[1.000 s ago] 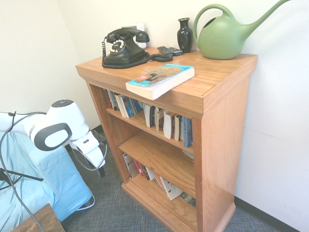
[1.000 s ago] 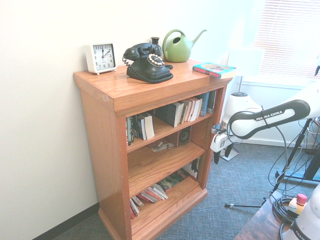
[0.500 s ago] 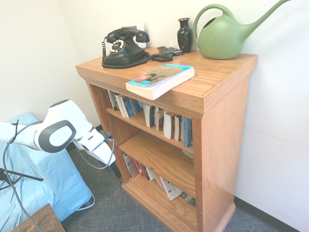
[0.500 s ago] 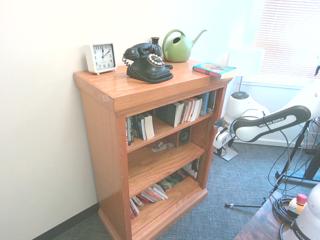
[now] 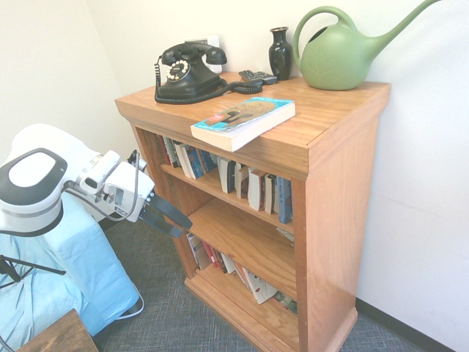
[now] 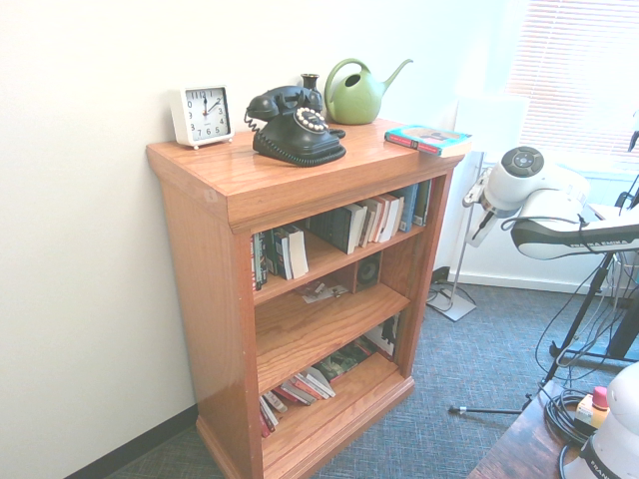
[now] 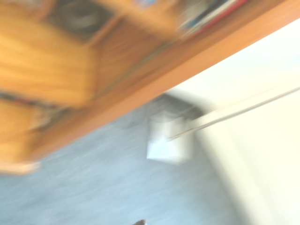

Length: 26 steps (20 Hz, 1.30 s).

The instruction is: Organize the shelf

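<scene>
Shelf (image 5: 322, 139), the honey-brown wooden bookcase with thick top and three open tiers, stands against the white wall; we see it in both exterior views. Nearest us, the white arm's gripper (image 5: 172, 220) has risen from low by the floor to about middle-tier height beside the shelf's side, dark fingers (image 5: 176, 211) spread apart and holding nothing. Wrist view is motion-blurred, showing wood, white wall and grey carpet. Next out, the teal-covered paperback book (image 5: 244, 119) lies flat on the top, overhanging the front edge. Behind it sit the black rotary telephone (image 5: 187, 72), the dark vase (image 5: 280, 51) and the green plastic watering can (image 5: 341, 51). We judge the lift as an approach toward the loose book; nothing is organized yet.
</scene>
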Motion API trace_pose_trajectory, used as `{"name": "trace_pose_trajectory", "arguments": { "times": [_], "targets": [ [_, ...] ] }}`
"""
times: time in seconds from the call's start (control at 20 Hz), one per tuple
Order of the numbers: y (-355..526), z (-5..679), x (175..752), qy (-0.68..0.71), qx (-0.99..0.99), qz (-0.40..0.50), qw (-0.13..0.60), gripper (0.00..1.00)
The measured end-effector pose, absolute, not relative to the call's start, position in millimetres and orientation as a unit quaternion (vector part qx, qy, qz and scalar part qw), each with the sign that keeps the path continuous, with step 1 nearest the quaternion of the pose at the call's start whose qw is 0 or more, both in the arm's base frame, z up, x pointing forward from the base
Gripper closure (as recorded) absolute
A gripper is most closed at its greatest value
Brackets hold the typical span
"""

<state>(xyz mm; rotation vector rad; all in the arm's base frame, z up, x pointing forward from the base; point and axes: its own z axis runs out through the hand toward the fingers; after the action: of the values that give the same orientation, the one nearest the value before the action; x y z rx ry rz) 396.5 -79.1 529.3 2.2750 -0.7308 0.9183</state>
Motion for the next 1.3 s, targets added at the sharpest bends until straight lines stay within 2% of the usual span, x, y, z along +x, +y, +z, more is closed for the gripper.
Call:
{"name": "trace_pose_trajectory", "arguments": {
  "times": [0.55, 0.8, 1.3],
  "targets": [
    [-57, 566, 419, -0.168, 0.692, 0.498, 0.495, 0.0],
    [-38, 561, 438, -0.137, 0.696, 0.514, 0.482, 0.0],
    [-58, 572, 479, -0.133, 0.687, 0.531, 0.478, 0.0]
  ]
}}
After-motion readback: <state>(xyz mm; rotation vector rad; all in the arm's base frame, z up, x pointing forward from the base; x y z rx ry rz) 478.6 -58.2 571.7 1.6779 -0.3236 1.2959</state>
